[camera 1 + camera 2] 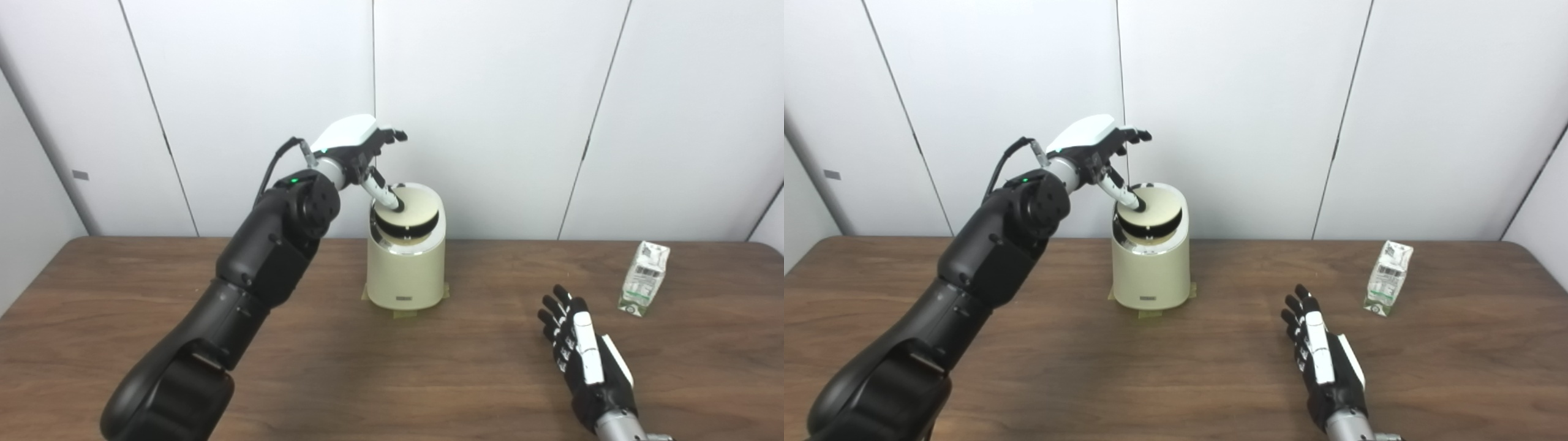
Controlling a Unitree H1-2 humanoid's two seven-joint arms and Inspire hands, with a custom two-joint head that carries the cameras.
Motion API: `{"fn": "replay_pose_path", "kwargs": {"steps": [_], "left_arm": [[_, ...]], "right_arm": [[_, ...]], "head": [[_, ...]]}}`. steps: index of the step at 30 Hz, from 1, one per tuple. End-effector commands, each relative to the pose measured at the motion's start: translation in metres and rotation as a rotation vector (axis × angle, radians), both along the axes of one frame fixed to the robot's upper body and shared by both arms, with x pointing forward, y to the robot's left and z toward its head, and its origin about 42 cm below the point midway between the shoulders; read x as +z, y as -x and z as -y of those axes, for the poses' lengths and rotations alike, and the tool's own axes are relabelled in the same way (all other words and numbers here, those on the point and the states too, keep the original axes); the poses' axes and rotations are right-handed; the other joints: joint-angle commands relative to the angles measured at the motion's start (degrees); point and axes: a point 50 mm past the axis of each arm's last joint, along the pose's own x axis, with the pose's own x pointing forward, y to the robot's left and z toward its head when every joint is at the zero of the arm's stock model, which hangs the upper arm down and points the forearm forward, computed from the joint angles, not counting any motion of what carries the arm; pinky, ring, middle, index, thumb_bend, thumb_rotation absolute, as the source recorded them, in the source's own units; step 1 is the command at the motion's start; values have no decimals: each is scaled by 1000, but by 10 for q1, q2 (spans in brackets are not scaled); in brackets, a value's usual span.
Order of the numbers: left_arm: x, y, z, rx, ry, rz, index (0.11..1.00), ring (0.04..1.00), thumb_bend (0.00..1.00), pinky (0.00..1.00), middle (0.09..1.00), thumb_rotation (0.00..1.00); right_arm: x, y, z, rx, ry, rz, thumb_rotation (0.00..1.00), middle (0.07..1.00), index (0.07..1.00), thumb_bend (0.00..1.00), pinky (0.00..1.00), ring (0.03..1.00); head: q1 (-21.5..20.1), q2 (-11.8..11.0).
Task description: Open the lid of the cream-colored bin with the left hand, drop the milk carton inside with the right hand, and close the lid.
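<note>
The cream-colored bin (405, 269) stands at the table's middle back. Its round lid (410, 211) is tipped, showing a dark gap at the front under it. My left hand (358, 144) hovers above the bin's left rim, fingers spread, and its thumb (386, 197) presses down on the lid's left side. The milk carton (643, 278) stands upright at the far right of the table. My right hand (579, 349) is held open above the table, fingers apart, a short way left of and nearer than the carton, holding nothing.
The brown wooden table (122, 294) runs the full width, backed by white wall panels. The bin sits on small tape marks (404, 313). My left arm (245, 288) crosses the left half of the table.
</note>
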Motion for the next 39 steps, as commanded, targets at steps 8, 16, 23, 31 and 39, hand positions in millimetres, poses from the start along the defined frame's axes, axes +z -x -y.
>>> {"fn": "replay_pose_path", "kwargs": {"steps": [8,16,23,31,39], "left_arm": [[20,27,-41,56,289,83,928,850,717,765,871,6],[-40,65,-53,69,460,62,958,848,512,750,893,338],[-89,110,-62,57,671,-27,962,910,404,892,933,935],[-130,169,-63,109,899,-28,961,924,528,897,943,1000],[-162,209,-52,127,1086,-23,953,934,478,936,936,1000]], "right_arm": [[16,-7,4,7,11,59,1000,975,991,623,1000,969],[20,-5,7,7,17,70,971,971,988,609,992,966],[26,-4,9,-19,33,75,671,957,952,584,926,943],[29,-4,18,-24,47,108,501,956,954,552,908,923],[33,-1,31,-78,104,112,428,937,935,659,849,884]], "head": [[4,3],[4,4],[-2,7],[-9,12],[-37,16]]}}
